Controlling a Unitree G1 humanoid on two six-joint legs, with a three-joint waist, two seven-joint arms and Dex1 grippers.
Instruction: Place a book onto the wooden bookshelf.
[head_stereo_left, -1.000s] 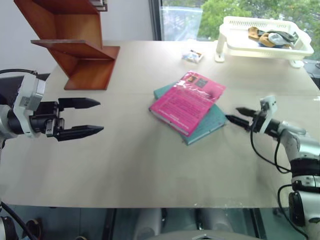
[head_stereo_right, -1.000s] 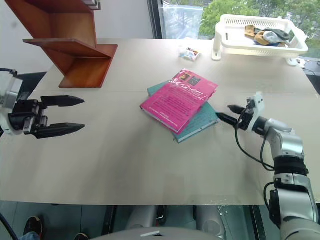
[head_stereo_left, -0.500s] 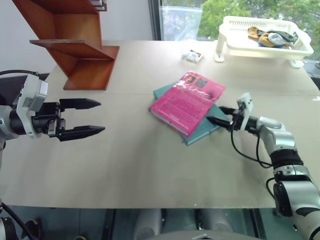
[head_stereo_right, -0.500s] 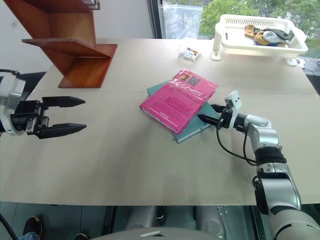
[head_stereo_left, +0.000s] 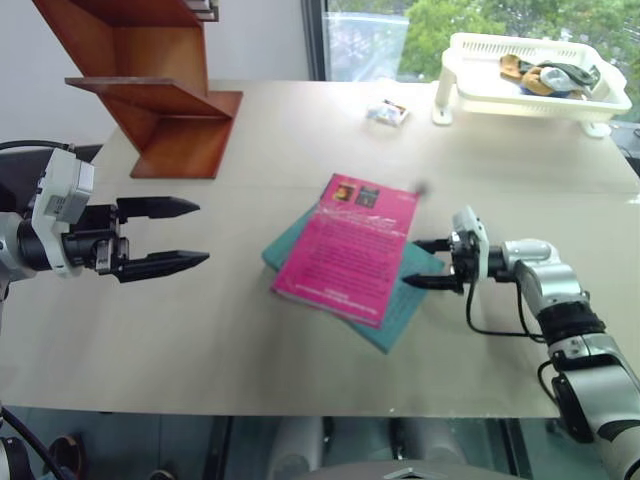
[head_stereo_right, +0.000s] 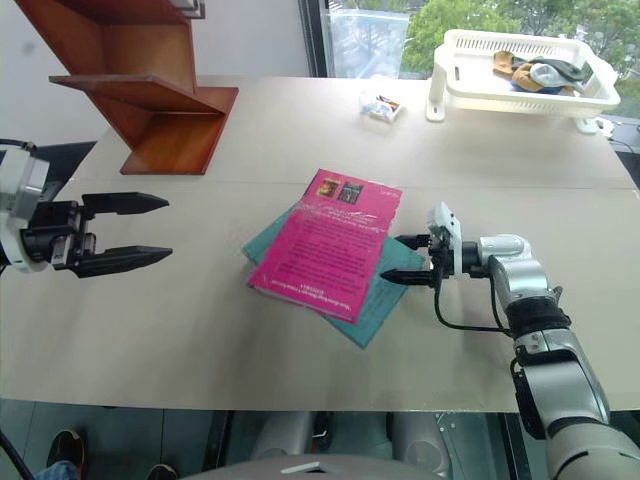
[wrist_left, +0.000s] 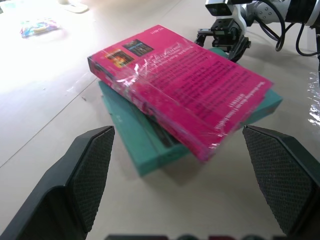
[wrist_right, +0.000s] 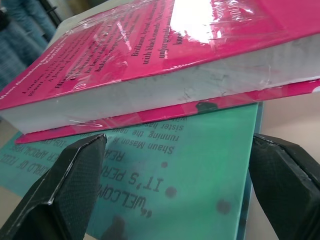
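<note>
On the table, right gripper spread wide at the book's edge atop the teal book; left gripper hangs agape.

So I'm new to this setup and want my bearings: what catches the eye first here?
The magenta book stands out, lying askew on a teal book mid-table. The right tool, open, sits at the books' edge; the left tool hangs open off to the left. The wooden bookshelf stands at the table's far left corner, a white basket rack at the far right.
</note>
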